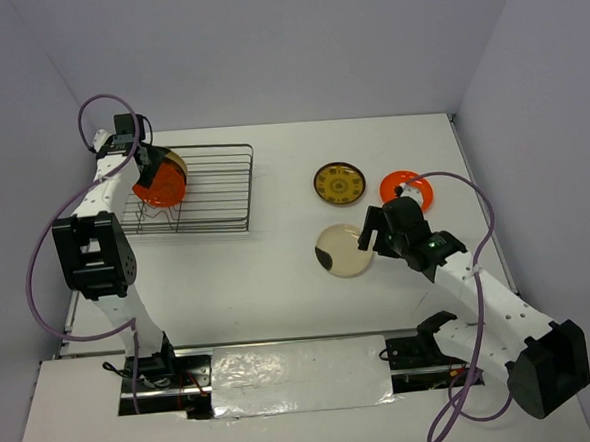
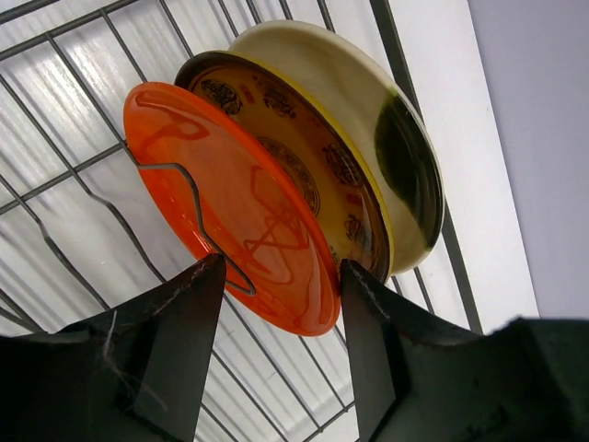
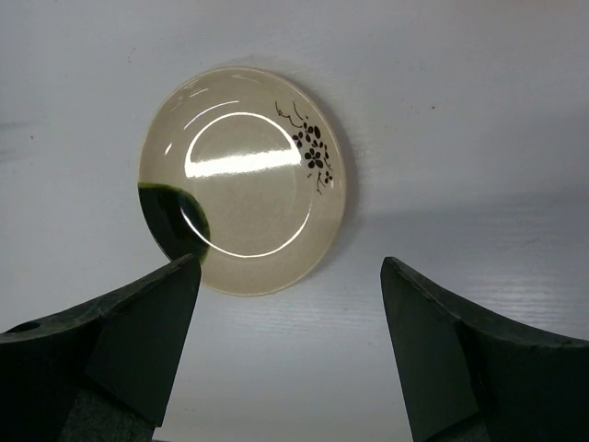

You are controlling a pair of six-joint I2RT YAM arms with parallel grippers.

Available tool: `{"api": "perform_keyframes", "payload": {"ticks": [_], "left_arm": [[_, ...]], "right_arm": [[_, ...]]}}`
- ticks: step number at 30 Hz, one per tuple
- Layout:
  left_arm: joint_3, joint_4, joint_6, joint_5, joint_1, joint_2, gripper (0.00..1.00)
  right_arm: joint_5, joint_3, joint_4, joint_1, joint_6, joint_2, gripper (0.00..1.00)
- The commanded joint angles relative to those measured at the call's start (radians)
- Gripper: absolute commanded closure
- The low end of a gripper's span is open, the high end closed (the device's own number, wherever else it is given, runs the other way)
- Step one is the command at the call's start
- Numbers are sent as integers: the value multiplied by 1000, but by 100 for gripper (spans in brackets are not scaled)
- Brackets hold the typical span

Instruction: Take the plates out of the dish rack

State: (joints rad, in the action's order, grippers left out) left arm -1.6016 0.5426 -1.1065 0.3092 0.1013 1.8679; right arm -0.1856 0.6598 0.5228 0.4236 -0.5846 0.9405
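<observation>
Bright even light, glare on beige plate [image 3: 241, 180]

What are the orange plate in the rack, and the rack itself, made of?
Orange plate: glossy, probably glazed ceramic or hard plastic; it mirrors light streaks, so I can't tell which. Dish rack: thin dark metal wire, judging by its slim bent rods.

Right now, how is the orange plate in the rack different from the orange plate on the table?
The rack plate stands on edge in the rack; the table plate lies flat. The rack plate sits inside the open left gripper, with a yellow plate and a beige plate behind it; the table plate touches no other plate. Both are round and orange.
</observation>
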Motion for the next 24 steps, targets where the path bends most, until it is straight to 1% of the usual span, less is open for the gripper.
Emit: {"api": "perform_keyframes", "payload": {"ticks": [1,2,3,4,6,7,8,10,11,13,17,18,24], "left_arm": [[22,-50,-10,33,5,-29,36],[28,-55,-9,30,5,-29,38],[29,-61,-7,27,6,-27,44],[26,-58,-9,25,6,-20,54],[11,-49,-10,13,8,-6,58],[6,-35,-10,7,11,5,66],[-3,-27,-15,2,11,7,69],[8,-20,-16,-4,11,-7,80],[14,-17,-27,1,12,-18,83],[55,-20,-39,1,11,-67,86],[114,-69,-65,-30,12,-160,98],[117,-70,-70,-41,11,-192,100],[78,-49,-56,-50,12,-315,100]], "right_arm": [[11,17,-66,10,15,23,13],[15,20,-66,12,14,29,14],[15,24,-66,15,14,35,14],[15,26,-64,17,15,43,14],[3,37,-53,20,17,47,14],[-2,38,-47,20,17,43,14],[-8,43,-43,21,19,40,14],[-11,46,-35,23,22,24,14],[-12,46,-35,23,23,20,14],[-11,46,-37,24,25,17,14],[-11,57,-26,23,22,24,14],[-12,58,-21,24,22,24,14],[-35,77,9,24,28,-11,14]]}}
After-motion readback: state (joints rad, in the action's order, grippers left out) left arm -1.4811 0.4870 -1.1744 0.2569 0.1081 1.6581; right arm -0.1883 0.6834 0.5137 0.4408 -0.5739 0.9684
